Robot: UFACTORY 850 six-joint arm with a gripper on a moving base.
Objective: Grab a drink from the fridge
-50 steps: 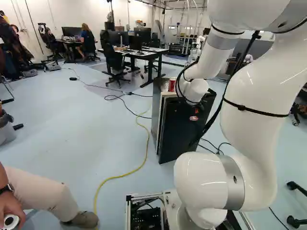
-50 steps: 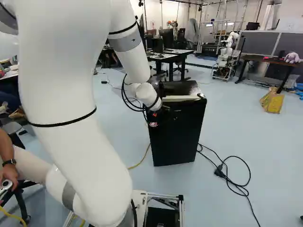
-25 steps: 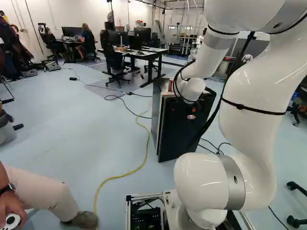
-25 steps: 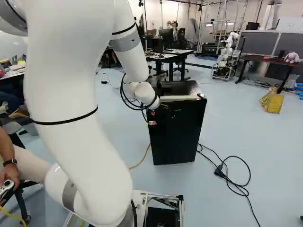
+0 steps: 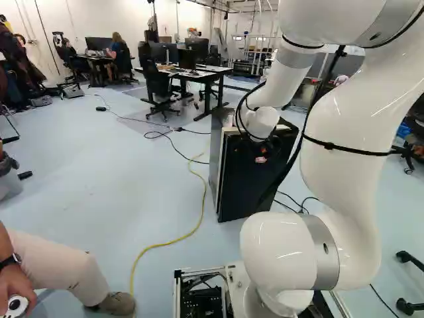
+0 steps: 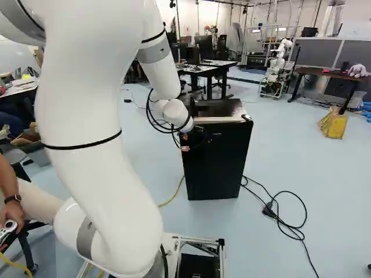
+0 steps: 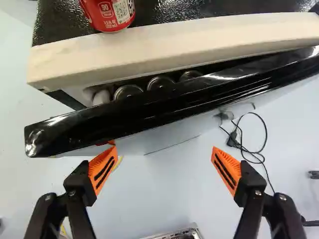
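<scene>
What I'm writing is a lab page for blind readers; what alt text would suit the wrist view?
Open, orange-padded gripper facing a fridge whose black door stands slightly ajar. Round metallic tops show in the gap, and a red can stands on top of the fridge, near its front edge.

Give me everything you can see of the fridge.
The fridge is small, boxy, upright on the floor. Its textured black top carries a red can, with a pale strip along the front edge. The glossy black door stands slightly ajar, showing round metallic tops in the gap. The gripper is outside the door, jaws open; whether it touches the door is unclear.
</scene>
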